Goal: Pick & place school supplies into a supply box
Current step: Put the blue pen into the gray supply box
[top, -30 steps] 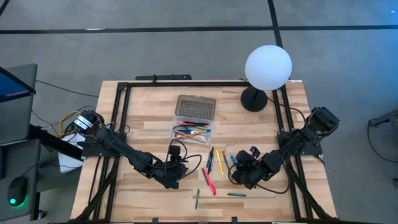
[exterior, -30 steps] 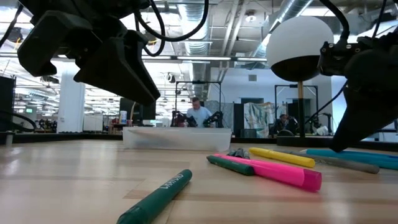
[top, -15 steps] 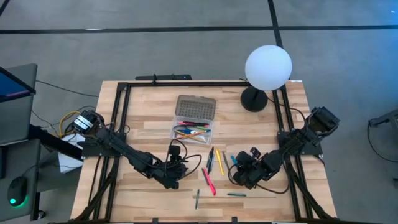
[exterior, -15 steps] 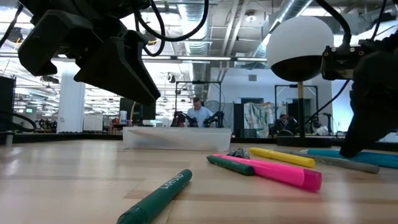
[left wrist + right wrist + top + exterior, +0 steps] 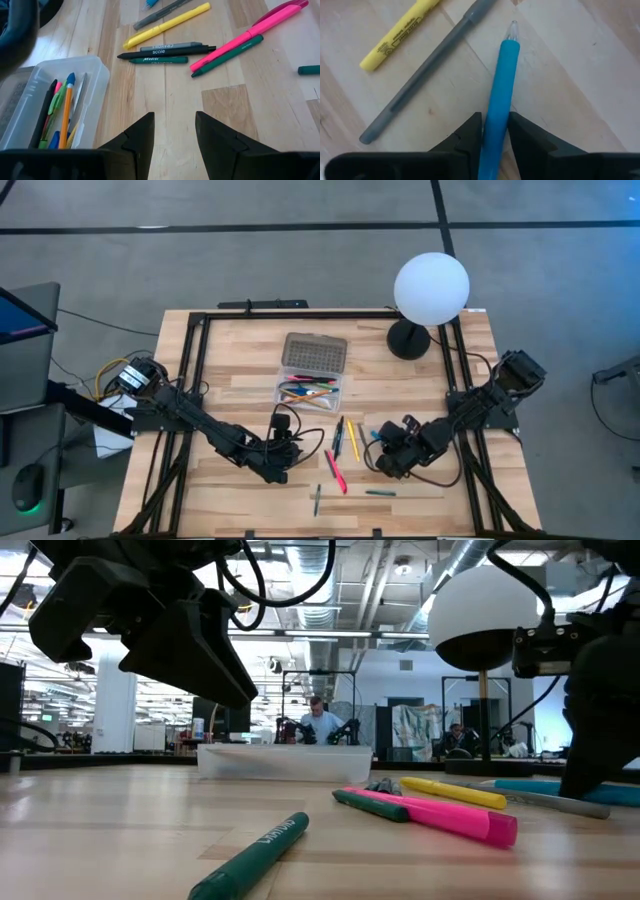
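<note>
From above, the clear plastic supply box (image 5: 310,393) sits mid-desk, its contents too small to count. In the low view, the right hand's tips are hidden. In the left wrist view, the left hand (image 5: 173,131) is seen apart, empty. In the right wrist view, the right hand (image 5: 494,131) is part open astride one light-blue pen (image 5: 499,95), its long axis running away between the fingers.

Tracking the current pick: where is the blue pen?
The blue pen lies between the right tool's fingers on the table's right side, beside the grey pen.

left claw (image 5: 173,131): parted, low | right claw (image 5: 494,131): lowered, closing
</note>
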